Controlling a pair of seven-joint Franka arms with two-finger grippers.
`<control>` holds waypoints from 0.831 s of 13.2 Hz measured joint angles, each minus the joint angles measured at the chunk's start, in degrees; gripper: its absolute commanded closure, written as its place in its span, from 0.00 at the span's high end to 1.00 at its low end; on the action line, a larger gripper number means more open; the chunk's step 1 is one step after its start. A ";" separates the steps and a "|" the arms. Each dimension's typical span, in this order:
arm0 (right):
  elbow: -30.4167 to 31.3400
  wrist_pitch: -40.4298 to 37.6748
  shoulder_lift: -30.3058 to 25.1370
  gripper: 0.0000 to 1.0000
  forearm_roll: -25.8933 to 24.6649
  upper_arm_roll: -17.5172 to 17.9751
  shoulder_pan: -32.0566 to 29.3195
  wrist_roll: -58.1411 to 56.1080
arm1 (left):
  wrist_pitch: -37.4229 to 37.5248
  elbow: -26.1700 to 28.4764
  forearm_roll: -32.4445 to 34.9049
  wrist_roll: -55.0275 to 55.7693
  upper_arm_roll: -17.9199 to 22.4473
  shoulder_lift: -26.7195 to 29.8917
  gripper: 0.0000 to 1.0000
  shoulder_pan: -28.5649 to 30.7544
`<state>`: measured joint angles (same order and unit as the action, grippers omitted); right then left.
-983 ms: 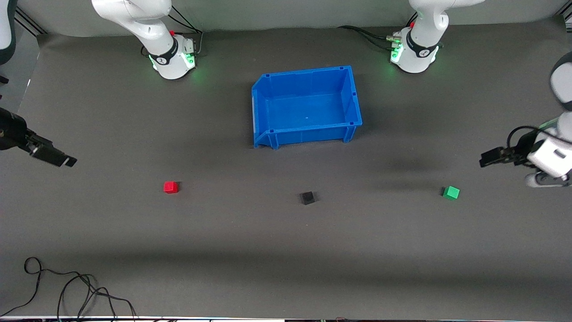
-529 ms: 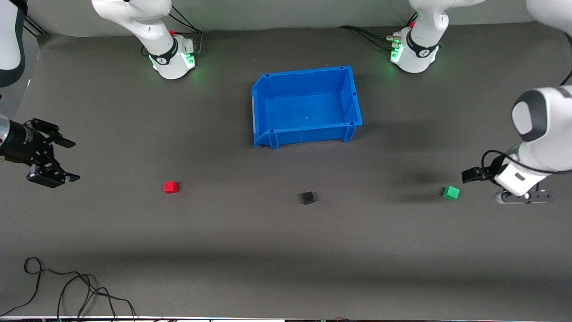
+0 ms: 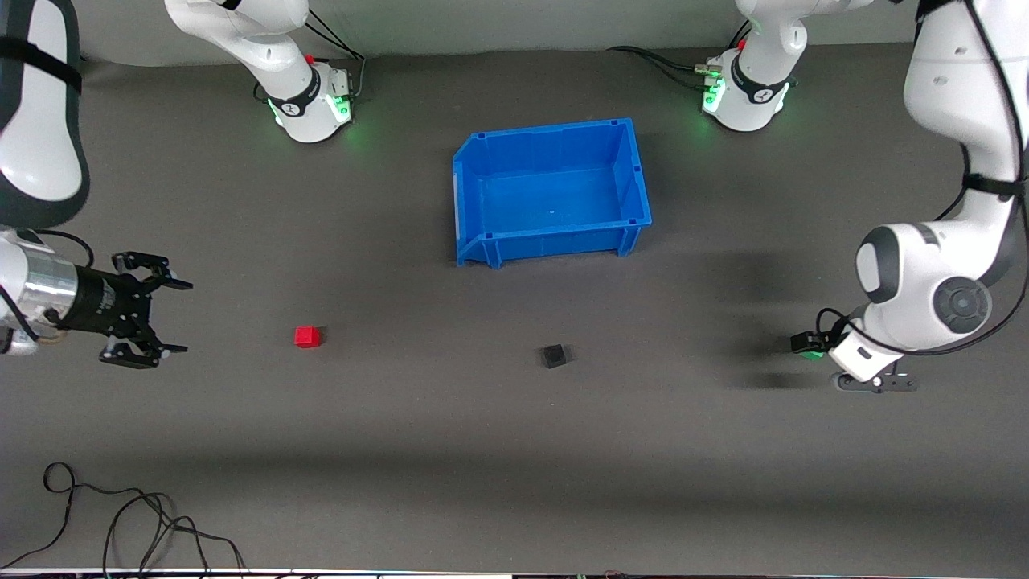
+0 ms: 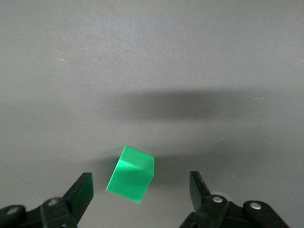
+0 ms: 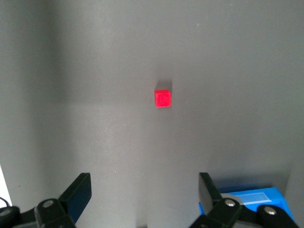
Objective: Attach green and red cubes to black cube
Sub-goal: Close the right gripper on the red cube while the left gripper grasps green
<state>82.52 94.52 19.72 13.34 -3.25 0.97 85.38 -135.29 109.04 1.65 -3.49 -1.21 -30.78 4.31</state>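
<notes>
The right gripper (image 3: 165, 315) hangs above the surface (image 3: 514, 450) at the right arm's end, its fingers (image 3: 153, 262) spread wide with nothing between them. The red cube (image 3: 306, 336) lies on the surface well clear of those fingertips, toward the table's middle; in the right wrist view the red cube (image 5: 163, 98) sits well ahead of the two wide-set fingers (image 5: 76, 192), roughly on the line between them, and a corner of the blue bin (image 5: 251, 202) shows just past one finger.

The blue bin (image 3: 555, 241) stands at mid-table, farther from the front camera than all three cubes. The black cube (image 3: 553, 355) rests alone on the surface, nearer the front camera than the bin, between the red cube and the left gripper, and touching neither cube.

The left gripper (image 3: 836, 362) is low over the surface at the left arm's end, directly above the green cube (image 3: 813, 352), of which only a sliver shows in the front view. In the left wrist view the green cube (image 4: 130, 174) sits between the wide-open fingers (image 4: 80, 194), turned at an angle to them and closer to one finger than the other, with a gap at both sides.
</notes>
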 measured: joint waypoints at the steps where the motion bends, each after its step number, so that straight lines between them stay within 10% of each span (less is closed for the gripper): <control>1: 2.03 3.09 0.79 1.00 0.33 0.05 0.00 0.00 | -0.43 -0.02 0.74 -0.03 0.01 -1.00 0.88 0.00; 7: 24.69 31.20 1.72 1.00 4.81 0.39 2.87 -0.66 | -0.45 -0.03 2.15 -0.07 0.02 -1.55 0.85 0.00; 11: 34.08 40.97 2.93 1.00 8.98 0.41 4.14 -5.59 | -0.80 -0.03 2.19 -0.08 0.02 -2.41 0.63 0.00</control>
<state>116.61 135.49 22.65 22.32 -2.83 5.10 79.79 -136.09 109.01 3.84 -3.57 -1.19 -33.19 4.32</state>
